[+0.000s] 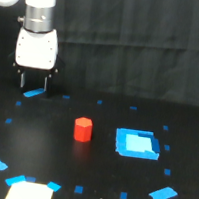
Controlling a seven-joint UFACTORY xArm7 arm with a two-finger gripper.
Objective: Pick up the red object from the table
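The red object [82, 129] is a small red-orange hexagonal block standing upright on the black table [93, 177], near the middle of the exterior view. My gripper [33, 83] hangs from the white arm at the upper left, well to the left of and behind the block. Its two dark fingers point down with a gap between them and nothing held. The fingertips hover just above a strip of blue tape.
A larger blue square piece [137, 144] lies to the right of the block. Small blue tape squares [79, 189] dot the table, and larger blue patches [162, 194] sit near the front. A pale rectangle [29, 193] lies at the front left edge. A dark curtain backs the scene.
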